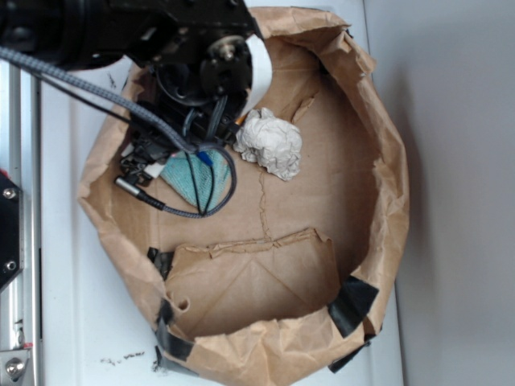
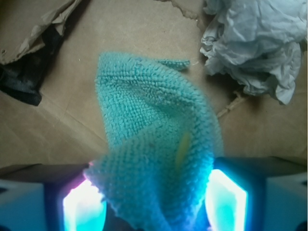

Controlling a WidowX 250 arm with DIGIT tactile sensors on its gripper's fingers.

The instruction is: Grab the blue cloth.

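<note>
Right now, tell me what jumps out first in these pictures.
The blue cloth fills the wrist view, bunched between the gripper fingers. To its right lies a crumpled white paper ball. Both sit inside a torn brown paper bag patched with black tape, with the black arm overhead at upper left.

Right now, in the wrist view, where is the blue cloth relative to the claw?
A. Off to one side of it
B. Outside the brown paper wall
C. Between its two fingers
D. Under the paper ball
C: the blue cloth runs down between the lit fingers of the claw.
</note>
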